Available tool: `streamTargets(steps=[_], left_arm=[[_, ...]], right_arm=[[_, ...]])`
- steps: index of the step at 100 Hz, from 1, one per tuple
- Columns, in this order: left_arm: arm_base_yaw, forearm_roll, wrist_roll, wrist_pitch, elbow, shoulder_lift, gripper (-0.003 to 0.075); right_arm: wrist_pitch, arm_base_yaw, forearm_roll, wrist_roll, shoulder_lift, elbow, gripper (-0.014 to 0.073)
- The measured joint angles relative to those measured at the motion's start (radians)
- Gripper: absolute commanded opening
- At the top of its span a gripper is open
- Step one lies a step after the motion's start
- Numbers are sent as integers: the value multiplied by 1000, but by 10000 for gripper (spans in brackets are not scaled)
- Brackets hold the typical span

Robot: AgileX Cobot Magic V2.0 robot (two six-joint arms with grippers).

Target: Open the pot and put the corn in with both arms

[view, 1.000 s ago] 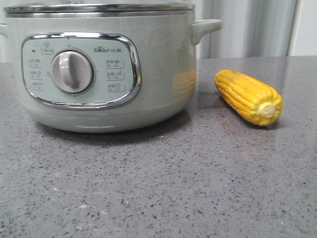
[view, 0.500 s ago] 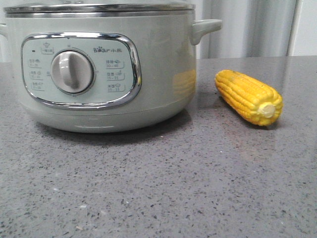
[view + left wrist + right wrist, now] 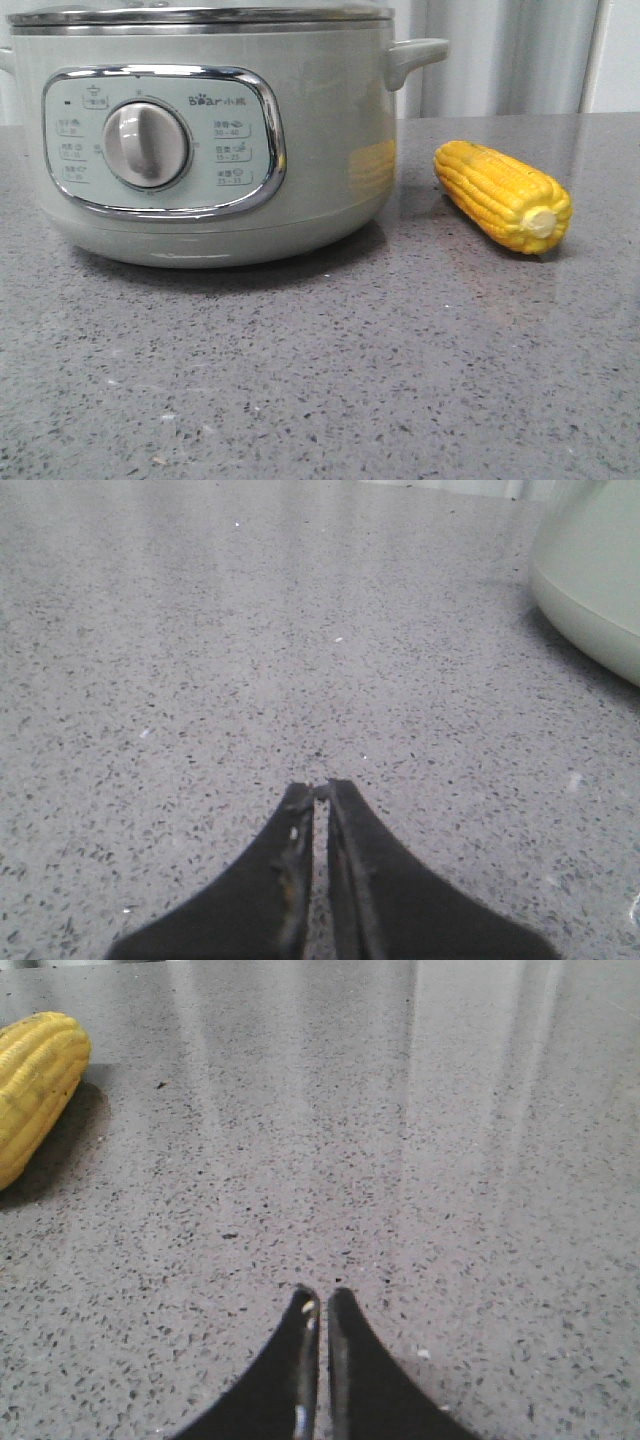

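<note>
The pale-green pot stands at the left of the grey stone table with its lid on; its dial panel faces me. Part of its side shows in the left wrist view. The yellow corn lies on the table to the pot's right, pale stub end toward me. It also shows in the right wrist view. My left gripper is shut and empty, low over bare table beside the pot. My right gripper is shut and empty over bare table, apart from the corn. Neither gripper shows in the front view.
The pot's side handle sticks out toward the corn. A glass lid with a steel rim sits on the pot. Pale curtains hang behind the speckled grey table.
</note>
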Motion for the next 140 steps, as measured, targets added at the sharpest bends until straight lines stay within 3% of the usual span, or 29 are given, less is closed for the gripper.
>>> streamTargets(steps=[18,47,83,95,114,140], left_arm=[[0,35,0,-33,0,0,-20],[0,64,0,-210,0,0,-20],[0,64,0,-326,0,0,-20],[0,64,0,-337,-2,0,-20],[0,64,0,-290,-48,0,-20],[0,64,0,-255,-174,111,-20]], right_arm=[[-19,0,0,0,0,0,-67],[-242,0,6,0,0,0,-67],[-293,0,8,0,0,0,-67],[-273,5,14,0,0,-6,-67],[-128,28,14,0,13,-95,-67],[-93,33,20,0,147,-187,-66]])
